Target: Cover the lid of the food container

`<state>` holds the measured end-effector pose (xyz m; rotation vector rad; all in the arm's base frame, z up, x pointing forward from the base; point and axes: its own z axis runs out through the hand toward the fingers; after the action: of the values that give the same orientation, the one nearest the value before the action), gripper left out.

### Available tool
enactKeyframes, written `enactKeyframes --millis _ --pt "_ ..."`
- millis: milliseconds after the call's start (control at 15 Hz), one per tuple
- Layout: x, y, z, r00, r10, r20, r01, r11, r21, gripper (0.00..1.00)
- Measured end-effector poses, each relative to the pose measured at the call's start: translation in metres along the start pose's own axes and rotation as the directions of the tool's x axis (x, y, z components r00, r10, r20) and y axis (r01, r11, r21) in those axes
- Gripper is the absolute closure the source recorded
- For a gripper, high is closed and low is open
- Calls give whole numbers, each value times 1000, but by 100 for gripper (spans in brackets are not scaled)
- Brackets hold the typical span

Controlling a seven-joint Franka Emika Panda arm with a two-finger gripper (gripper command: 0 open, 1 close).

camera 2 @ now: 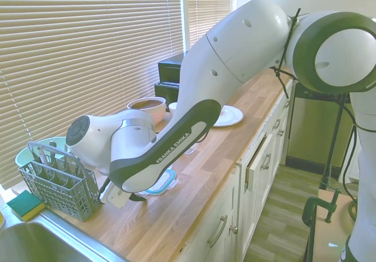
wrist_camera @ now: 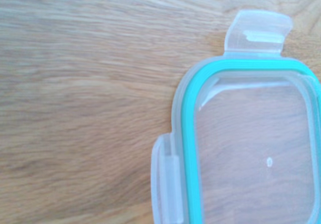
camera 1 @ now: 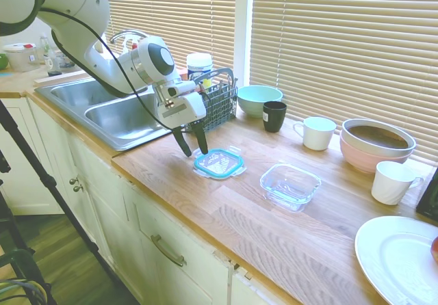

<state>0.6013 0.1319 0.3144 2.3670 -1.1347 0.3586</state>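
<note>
Teal-rimmed, the lid [camera 1: 219,163] lies flat on the wooden countertop [camera 1: 226,216], well apart from the clear glass food container [camera 1: 291,184] (which sits uncovered beside it). The claw [camera 1: 194,146] hangs just above the lid's near edge, fingers spread and holding nothing, beside the cutlery basket [camera 1: 220,103].
</note>
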Motion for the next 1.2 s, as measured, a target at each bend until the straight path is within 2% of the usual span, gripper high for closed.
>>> enactKeyframes --millis 533,600,1200 --pt "10 -11 4 1000 1 -30 0 1000 3 0" --pt "11 -12 4 1000 1 -31 -1 1000 3 100" --pt "6 -20 6 998 -22 -55 20 999 -33 100"
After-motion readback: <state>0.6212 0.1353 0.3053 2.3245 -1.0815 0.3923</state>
